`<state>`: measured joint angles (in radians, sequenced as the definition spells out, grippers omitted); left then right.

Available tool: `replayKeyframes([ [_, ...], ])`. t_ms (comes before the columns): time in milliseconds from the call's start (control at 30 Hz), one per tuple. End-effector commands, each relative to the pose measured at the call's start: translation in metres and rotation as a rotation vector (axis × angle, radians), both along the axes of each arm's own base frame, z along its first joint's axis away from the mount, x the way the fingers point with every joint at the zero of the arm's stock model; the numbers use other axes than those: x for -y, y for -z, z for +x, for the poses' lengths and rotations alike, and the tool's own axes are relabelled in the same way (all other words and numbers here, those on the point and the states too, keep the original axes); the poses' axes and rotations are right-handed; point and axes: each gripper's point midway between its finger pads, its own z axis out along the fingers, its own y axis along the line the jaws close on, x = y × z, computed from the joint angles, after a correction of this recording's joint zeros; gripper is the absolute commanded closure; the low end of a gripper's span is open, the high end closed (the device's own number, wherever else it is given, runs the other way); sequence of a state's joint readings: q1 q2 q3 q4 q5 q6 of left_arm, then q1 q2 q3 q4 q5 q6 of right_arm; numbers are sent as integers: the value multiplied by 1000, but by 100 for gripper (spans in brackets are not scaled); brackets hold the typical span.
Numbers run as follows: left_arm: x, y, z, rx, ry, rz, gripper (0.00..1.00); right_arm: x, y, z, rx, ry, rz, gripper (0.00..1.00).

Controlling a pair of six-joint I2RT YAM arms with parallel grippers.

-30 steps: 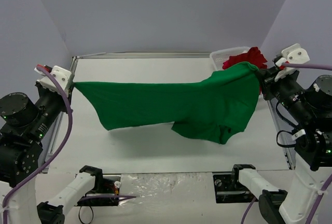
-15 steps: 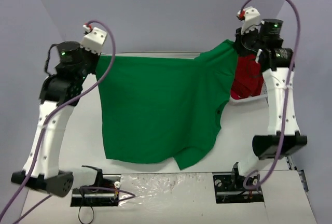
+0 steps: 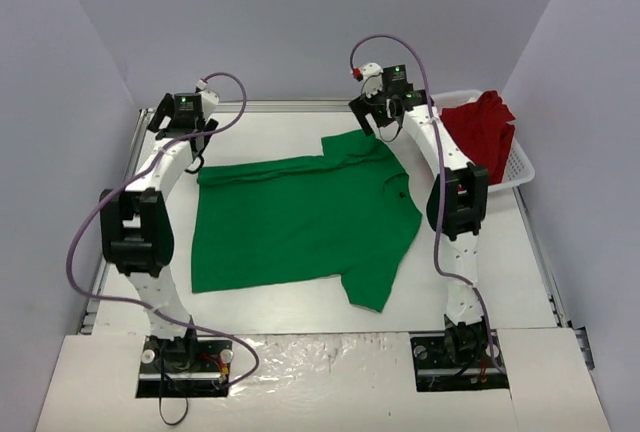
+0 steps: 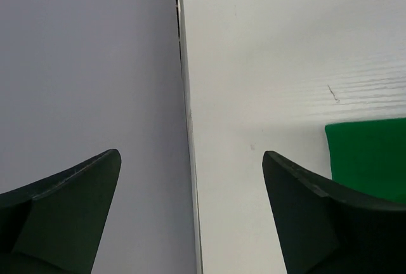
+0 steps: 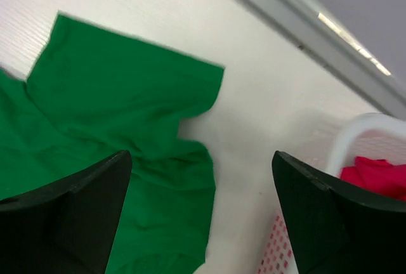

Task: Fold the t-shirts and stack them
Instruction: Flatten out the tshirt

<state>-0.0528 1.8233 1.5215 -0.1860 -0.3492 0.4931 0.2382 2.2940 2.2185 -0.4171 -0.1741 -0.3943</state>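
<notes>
green t-shirt [image 3: 300, 217]: flat on the table [image 3: 280, 312], long way left to right, bottom edge left, neck right | left claw [image 4: 190, 160]: wide, empty, by its far left corner | right claw [image 5: 203, 156]: wide, empty, above the far sleeve | red t-shirt [image 3: 485, 132]: bunched in the basket [image 3: 520, 167], far right

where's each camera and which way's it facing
Top external: overhead, near side, looking down at the table; left arm, right arm show.
Left wrist: on that arm, facing table edge and wall; open left gripper shows.
Right wrist: on that arm, facing green shirt and basket; open right gripper shows.
Shared: green shirt in all; basket, red shirt in top and right wrist.
</notes>
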Motion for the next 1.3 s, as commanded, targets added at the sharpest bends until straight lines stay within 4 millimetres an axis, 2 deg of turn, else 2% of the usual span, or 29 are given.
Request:
replayKeyframes([
  [0,-12,-24,23,99,-35,93,6,9,-6,16,56,53,-69,11],
  [67,-8,-22,23,93,-33,82,6,6,6,10,32,50,-79,10],
  [233,0,-34,2,104,-21,38,6,10,-3,-14,40,49,-97,9],
  [300,6,-42,-12,111,-5,-21,6,11,-2,-33,21,43,-101,9],
  [333,10,-33,-20,82,10,-44,6,11,0,-40,8,38,-100,9],
  [367,16,-31,-25,76,22,-88,6,8,1,-48,-3,26,-99,11],
  [400,21,-32,-36,59,44,-115,6,8,-5,-56,1,20,-95,12],
  [433,33,-18,-42,22,92,-158,6,8,8,-68,-36,12,-96,12],
  [500,42,-11,-52,4,124,-211,6,8,10,-77,-49,4,-92,22],
  [533,51,-3,-54,-13,159,-250,6,8,16,-81,-67,4,-90,31],
  [567,56,6,-58,-36,166,-281,6,8,18,-82,-72,4,-89,65],
  [633,66,15,-59,-63,195,-327,6,8,18,-80,-69,5,-89,94],
  [667,67,18,-59,-71,196,-341,6,6,16,-77,-64,7,-84,100],
  [733,69,24,-58,-85,191,-354,4,3,18,-71,-68,14,-72,100],
  [767,74,24,-56,-89,204,-377,3,0,9,-64,-45,19,-59,100],
  [800,74,29,-54,-96,198,-384,3,-1,19,-60,-66,21,-63,100],
  [833,75,31,-52,-97,197,-386,3,-5,19,-48,-57,28,-55,100],
  [867,74,33,-51,-101,191,-385,3,-5,6,-43,-33,34,-48,100],
  [900,73,37,-48,-108,186,-385,3,-7,23,-39,-65,34,-55,100],
  [967,71,40,-43,-107,174,-377,3,-16,23,-21,-53,28,-33,100],
  [1033,72,42,-41,-105,173,-379,3,-22,27,-13,-63,17,-18,100],
  [1067,70,42,-39,-104,173,-378,3,-25,42,-9,-86,14,-16,100],
  [1100,67,44,-38,-102,155,-366,3,-30,33,-1,-62,16,2,100],
  [1133,65,43,-37,-99,149,-363,3,-31,36,3,-60,19,4,100],
  [1167,65,47,-37,-111,143,-362,3,-33,50,6,-77,22,-1,100],
  [1233,63,48,-35,-112,134,-367,3,-36,51,13,-70,35,20,100],
  [1267,63,51,-35,-116,134,-369,3,-37,64,13,-91,36,24,100],
])
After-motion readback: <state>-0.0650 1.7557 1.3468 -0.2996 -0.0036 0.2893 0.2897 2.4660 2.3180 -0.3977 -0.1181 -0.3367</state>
